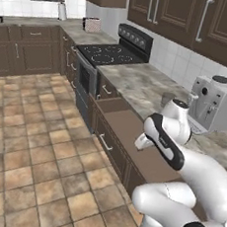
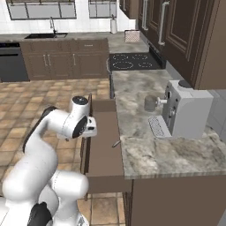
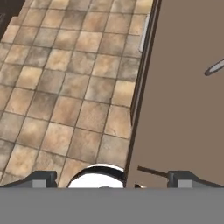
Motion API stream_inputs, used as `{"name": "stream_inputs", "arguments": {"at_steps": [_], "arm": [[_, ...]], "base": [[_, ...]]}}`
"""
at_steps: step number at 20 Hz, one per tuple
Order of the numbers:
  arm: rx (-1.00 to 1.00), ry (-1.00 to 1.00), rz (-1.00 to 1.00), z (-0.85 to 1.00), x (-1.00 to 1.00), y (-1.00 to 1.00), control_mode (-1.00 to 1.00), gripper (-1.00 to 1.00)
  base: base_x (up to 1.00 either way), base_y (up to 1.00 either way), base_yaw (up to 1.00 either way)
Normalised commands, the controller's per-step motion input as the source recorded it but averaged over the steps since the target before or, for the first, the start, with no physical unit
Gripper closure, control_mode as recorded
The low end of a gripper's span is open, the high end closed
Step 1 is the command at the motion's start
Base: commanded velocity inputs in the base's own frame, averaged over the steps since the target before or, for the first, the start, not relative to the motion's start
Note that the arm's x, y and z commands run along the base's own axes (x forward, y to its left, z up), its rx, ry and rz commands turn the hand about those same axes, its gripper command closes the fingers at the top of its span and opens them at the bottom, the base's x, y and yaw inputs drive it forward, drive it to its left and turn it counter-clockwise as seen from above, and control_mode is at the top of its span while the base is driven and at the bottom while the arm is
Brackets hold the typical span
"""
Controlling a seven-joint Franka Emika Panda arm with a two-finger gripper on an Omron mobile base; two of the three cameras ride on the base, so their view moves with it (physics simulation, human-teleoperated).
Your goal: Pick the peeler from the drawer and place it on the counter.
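Lying half cut off, peeler [image 3: 215, 68] rests on drawer [image 3: 183, 109] floor.

Even, bright rendered light; soft low-resolution blur, faint shadows, no glare.

The drawer [image 2: 103, 145] stands pulled open at the centre of the right base view, its flat brown floor bare except for the peeler [image 2: 115, 144], which lies near the right edge, close to the counter [image 2: 176, 154]. On the marbled counter, right of centre, a white coffee machine [image 2: 185, 108] stands with a small grey cup [image 2: 150, 103] beside it.
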Motion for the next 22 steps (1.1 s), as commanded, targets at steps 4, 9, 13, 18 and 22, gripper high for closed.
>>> {"name": "stream_inputs", "arguments": {"at_steps": [4,9,13,18,22], "arm": [[0.00,0.15,0.00,-0.74,0.63,0.06,-1.00,-1.00],[0.01,0.08,0.00,-0.59,0.56,-0.02,-1.00,-1.00],[0.02,0.08,0.00,-0.54,0.43,0.00,-1.00,-1.00],[0.05,0.10,0.00,-0.59,0.36,-0.01,-1.00,-1.00],[0.08,0.06,0.00,-0.55,0.29,-0.08,-1.00,-1.00]], "base": [[0.00,0.00,0.00],[0.00,0.00,0.00],[0.00,0.00,0.00],[0.00,0.00,0.00],[0.00,0.00,0.00]]}}
